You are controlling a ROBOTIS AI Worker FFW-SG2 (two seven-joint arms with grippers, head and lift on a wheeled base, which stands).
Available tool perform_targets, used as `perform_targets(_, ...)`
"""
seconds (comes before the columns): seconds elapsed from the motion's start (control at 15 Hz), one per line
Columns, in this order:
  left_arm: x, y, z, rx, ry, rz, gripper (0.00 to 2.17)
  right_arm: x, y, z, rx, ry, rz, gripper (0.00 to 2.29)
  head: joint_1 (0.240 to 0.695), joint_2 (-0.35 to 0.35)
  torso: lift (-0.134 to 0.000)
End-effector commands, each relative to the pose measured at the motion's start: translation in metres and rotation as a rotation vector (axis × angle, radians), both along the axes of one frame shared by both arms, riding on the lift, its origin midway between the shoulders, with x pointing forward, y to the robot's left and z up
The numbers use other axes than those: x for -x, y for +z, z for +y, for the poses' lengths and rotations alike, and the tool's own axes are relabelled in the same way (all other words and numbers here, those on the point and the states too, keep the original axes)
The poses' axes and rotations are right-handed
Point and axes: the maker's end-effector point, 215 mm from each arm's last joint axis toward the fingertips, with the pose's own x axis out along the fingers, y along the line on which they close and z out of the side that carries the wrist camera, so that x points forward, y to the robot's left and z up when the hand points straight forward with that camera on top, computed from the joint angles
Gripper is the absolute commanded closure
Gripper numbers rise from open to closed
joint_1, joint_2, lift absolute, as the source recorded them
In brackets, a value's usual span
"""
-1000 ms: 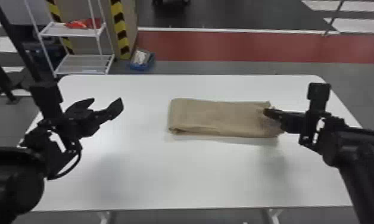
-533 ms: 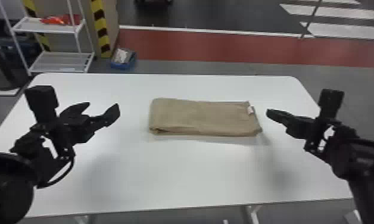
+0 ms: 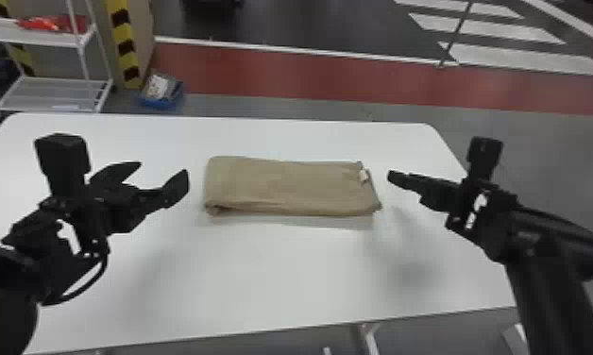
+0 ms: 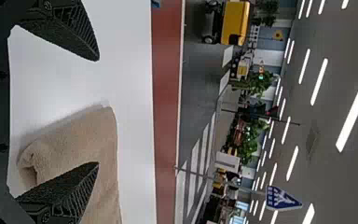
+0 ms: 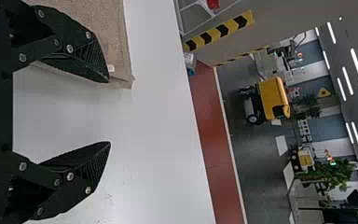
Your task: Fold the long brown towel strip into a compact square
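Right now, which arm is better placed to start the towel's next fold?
Probably the left arm: the towel's end shows partly between its open fingers, while the right arm's open fingers have mostly table between them.

A white rack [image 3: 40, 92] stands back left; a blue bin [image 3: 161, 103] nearby.

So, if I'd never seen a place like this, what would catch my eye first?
Probably the black robot arms: the left arm over the table's left side and the right arm at its right. Between their ends, the folded brown towel lies on the white table. Beyond, a red floor strip stands out.
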Motion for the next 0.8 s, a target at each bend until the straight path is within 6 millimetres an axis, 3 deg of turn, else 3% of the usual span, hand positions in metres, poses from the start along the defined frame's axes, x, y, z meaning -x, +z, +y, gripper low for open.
perform_targets(0.0,0.001,-0.008,-0.033,-0.038,-0.058,0.0,0.1,-0.005,-0.014,0.025,0.0,0.024,0.039,0.48,0.695,-0.207,-0.12)
perform_targets(0.2,-0.006,-0.016,-0.066,-0.052,-0.105,0.01,0.11,-0.009,-0.026,0.048,-0.023,0.037,0.061,0.49,0.695,-0.219,-0.12)
perform_targets(0.33,-0.008,-0.016,-0.082,-0.062,-0.129,0.008,0.11,-0.012,-0.029,0.051,-0.018,0.025,0.076,0.49,0.695,-0.222,-0.12)
perform_targets(0.6,-0.006,-0.017,-0.094,-0.068,-0.156,0.007,0.14,-0.016,-0.035,0.058,-0.02,0.027,0.104,0.51,0.695,-0.234,-0.12)
perform_targets(0.73,-0.003,-0.02,-0.103,-0.073,-0.186,0.014,0.14,-0.019,-0.039,0.056,-0.016,0.013,0.123,0.62,0.695,-0.236,-0.12)
